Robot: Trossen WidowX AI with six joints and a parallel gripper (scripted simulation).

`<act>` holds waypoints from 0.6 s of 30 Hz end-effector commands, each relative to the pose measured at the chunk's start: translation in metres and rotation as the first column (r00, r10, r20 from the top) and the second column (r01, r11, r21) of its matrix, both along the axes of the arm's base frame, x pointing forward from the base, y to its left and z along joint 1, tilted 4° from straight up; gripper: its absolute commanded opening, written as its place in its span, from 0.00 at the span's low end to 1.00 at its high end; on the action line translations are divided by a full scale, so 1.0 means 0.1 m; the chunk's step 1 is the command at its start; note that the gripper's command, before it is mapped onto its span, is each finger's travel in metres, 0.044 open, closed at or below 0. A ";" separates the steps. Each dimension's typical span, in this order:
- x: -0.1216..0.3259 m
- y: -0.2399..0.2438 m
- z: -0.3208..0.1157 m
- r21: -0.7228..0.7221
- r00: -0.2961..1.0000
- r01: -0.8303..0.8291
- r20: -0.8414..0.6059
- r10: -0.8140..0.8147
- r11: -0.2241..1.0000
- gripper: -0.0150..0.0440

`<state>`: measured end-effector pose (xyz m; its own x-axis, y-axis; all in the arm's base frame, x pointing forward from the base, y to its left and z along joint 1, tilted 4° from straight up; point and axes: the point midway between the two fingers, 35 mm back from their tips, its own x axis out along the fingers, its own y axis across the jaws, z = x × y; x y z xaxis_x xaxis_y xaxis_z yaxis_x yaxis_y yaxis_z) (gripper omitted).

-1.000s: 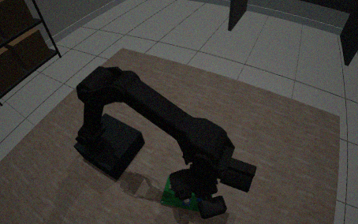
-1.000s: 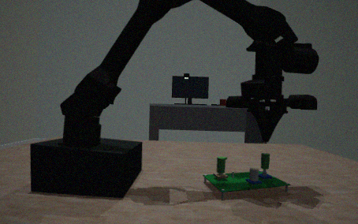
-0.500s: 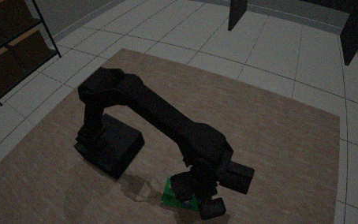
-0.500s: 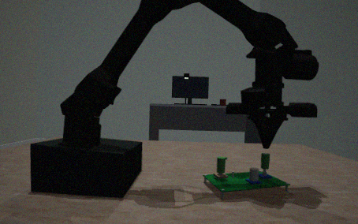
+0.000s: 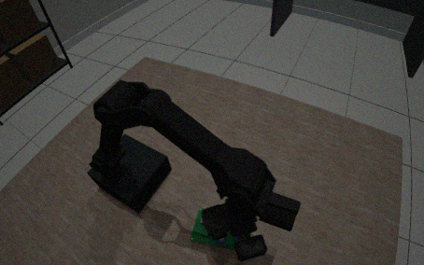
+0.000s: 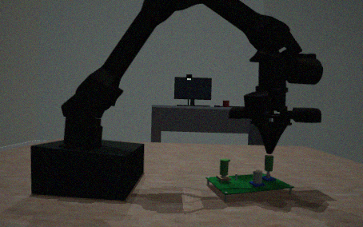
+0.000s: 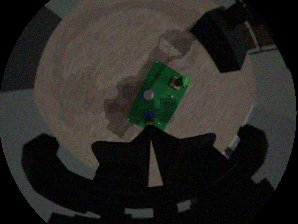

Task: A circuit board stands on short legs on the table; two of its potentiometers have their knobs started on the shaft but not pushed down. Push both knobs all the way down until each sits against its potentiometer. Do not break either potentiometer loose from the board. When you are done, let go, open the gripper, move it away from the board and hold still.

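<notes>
The gripper (image 5: pixel 245 235) (image 6: pixel 269 153) (image 7: pixel 149 127), its fingers closed on nothing, points down just above the upright green knob (image 6: pixel 269 163) on the circuit board's (image 5: pixel 202 233) (image 6: pixel 241 185) (image 7: pixel 167 102) blue-based potentiometer (image 6: pixel 269 178) (image 7: pixel 148 115), seemingly in line for a straight downward push, though the dimness blurs exact centring.

The light in the room is dim. A grey wall (image 6: pixel 100 44) stands behind a desk (image 6: pixel 200 117), which carries a dark monitor (image 6: pixel 193 89) and a red cup (image 6: pixel 225 103). The floor (image 5: pixel 257 70) has pale tiles with thin dark lines. A shelf (image 5: pixel 59 43) holds brown boxes (image 5: pixel 35 58).
</notes>
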<state>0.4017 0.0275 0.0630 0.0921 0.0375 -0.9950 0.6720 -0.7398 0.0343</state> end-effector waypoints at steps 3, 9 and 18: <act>0.01 0.01 -0.02 0.004 1.000 0.005 0.001 -0.005 1.000 0.25; 0.01 0.01 -0.03 0.004 1.000 0.005 0.001 -0.005 1.000 0.25; 0.01 0.01 -0.06 0.004 1.000 0.005 0.001 -0.005 1.000 0.25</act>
<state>0.4022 0.0277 0.0584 0.0921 0.0375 -0.9950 0.6720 -0.7398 0.0343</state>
